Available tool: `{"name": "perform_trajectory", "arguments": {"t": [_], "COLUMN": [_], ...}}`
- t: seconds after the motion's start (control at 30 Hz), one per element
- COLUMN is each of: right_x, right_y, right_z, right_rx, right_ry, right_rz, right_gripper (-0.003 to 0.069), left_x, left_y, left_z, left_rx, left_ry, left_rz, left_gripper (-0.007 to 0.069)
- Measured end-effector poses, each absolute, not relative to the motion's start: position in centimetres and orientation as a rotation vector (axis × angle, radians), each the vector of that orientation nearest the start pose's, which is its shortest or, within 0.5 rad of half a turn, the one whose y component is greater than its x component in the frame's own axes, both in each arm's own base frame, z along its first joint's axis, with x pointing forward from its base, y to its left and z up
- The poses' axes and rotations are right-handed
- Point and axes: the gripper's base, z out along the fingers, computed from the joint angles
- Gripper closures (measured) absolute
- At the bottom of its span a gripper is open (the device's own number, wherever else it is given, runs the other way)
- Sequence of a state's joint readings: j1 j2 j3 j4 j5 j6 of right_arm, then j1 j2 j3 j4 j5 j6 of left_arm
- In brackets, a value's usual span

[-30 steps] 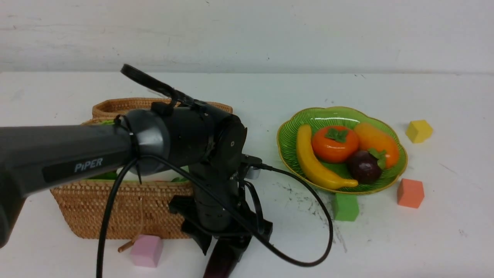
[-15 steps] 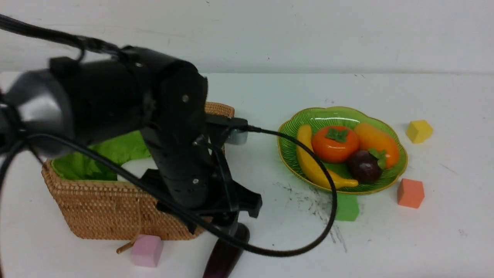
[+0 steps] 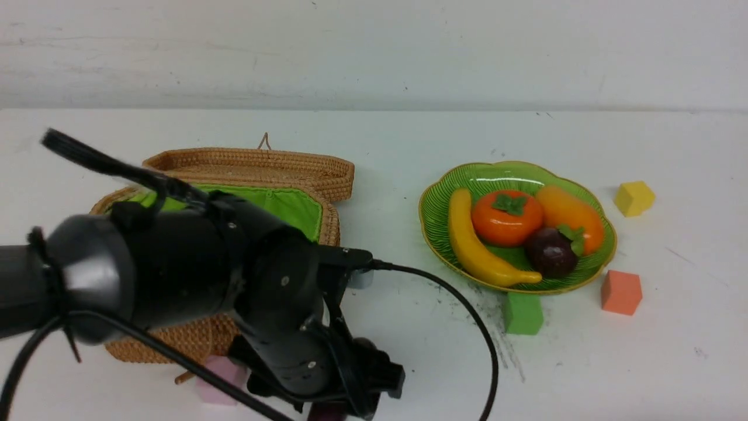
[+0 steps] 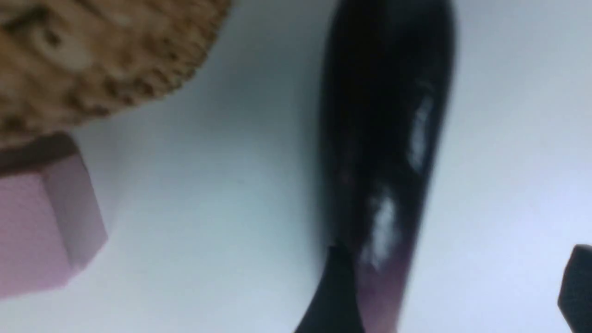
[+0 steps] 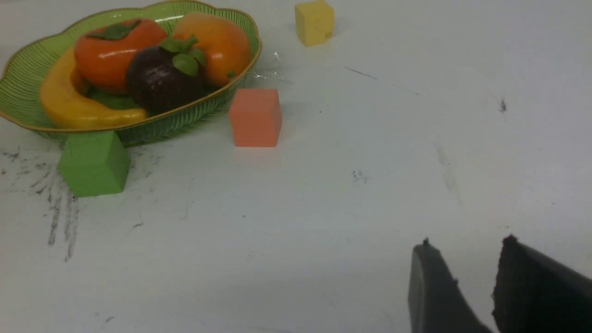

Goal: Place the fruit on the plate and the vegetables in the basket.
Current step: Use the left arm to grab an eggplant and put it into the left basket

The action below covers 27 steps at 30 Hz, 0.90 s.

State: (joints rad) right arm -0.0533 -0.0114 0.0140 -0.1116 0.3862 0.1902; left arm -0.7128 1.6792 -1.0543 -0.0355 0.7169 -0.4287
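- My left gripper [image 4: 455, 286] was low over the eggplant [image 4: 384, 138], jaws spread wide with one finger on each side and nothing yet gripped.
- The eggplant lay on the counter [image 3: 409, 134] just beside the front of the basket [image 3: 327, 175]; in the front view only a sliver of purple showed under my wrist.
- My right gripper [image 5: 467, 286] sat over bare counter well away from the plate [image 3: 435, 204], jaws part-way apart and empty.
- Banana [image 3: 473, 245], persimmon [image 3: 507, 216], mango [image 3: 570, 213] and mangosteen [image 3: 552, 251] all lay on the plate, so I judged the fruit half finished.
- I could not see into the basket past my own arm, so radish and carrot were unconfirmed.
- Risk: the eggplant's skin looked glossy and hard, its body long, rounded and tapering. Closing off-centre could squirt it out sideways or roll it.
- Risk: the pink foam cube [image 4: 41, 226] sat touching the basket's foot near the eggplant; a wide finger could nudge it or catch the weave.
- Risk: the wicker wall looked stiff and coarse. A low lift could knock the eggplant against the rim.
- The lid lay open behind, the green fabric lining soft and loose, and the plate was ribbed and scalloped with a yellow edge.
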Motion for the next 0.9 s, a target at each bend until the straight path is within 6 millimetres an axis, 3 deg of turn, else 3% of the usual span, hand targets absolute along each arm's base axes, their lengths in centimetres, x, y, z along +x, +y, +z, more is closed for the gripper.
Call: {"name": "perform_trajectory", "arguments": {"t": [0.23, 0.33, 0.5, 0.6, 0.7, 0.87, 0.9], "right_x": [5.2, 5.2, 5.2, 5.2, 5.2, 5.2, 5.2], "right_y": [-0.7, -0.7, -0.7, -0.7, -0.7, -0.7, -0.7], "right_z": [17.5, 17.5, 17.5, 17.5, 17.5, 17.5, 17.5], "right_rx": [0.160, 0.160, 0.160, 0.160, 0.160, 0.160, 0.160], "right_ry": [1.863, 1.863, 1.863, 1.863, 1.863, 1.863, 1.863], "right_rz": [-0.016, -0.016, -0.016, -0.016, -0.016, -0.016, -0.016], "right_gripper": [0.0423, 0.0421, 0.0421, 0.0421, 0.0421, 0.0421, 0.0421], "left_x": [25.5, 25.7, 25.6, 25.4, 24.2, 23.0, 22.9], "left_y": [-21.9, -22.0, -22.1, -22.0, -21.3, -20.3, -20.2], "left_z": [16.6, 16.4, 16.8, 17.3, 19.0, 25.2, 25.7], "left_rx": [0.349, 0.364, 0.443, 0.452, 0.461, 0.507, 0.512], "left_ry": [2.896, 2.890, 2.888, 2.892, 2.920, 2.779, 2.765], "left_rz": [-0.185, -0.186, -0.207, -0.220, -0.237, -0.315, -0.317], "left_gripper": [0.0046, 0.0081, 0.0267, 0.0258, 0.0258, 0.0258, 0.0258]}}
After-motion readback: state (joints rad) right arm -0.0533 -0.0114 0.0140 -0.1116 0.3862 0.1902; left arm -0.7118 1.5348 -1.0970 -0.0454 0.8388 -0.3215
